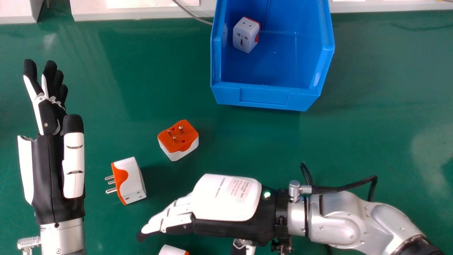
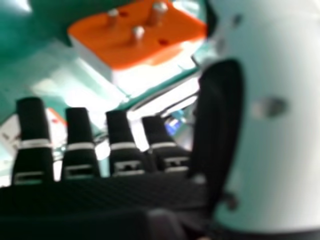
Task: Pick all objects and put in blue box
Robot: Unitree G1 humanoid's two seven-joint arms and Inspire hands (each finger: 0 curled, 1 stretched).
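Head view: adapter (image 1: 243,37) in box (image 1: 264,97)

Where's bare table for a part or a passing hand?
Bare green tabletop: right of the blue plastic box, down to the silver right forearm; also between box and black-and-white left hand. Crowded: around the white-backed right hand, three white-and-orange plug adapters nearby.

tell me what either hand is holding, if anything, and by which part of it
Nothing is held: the left hand and the right hand are both open.
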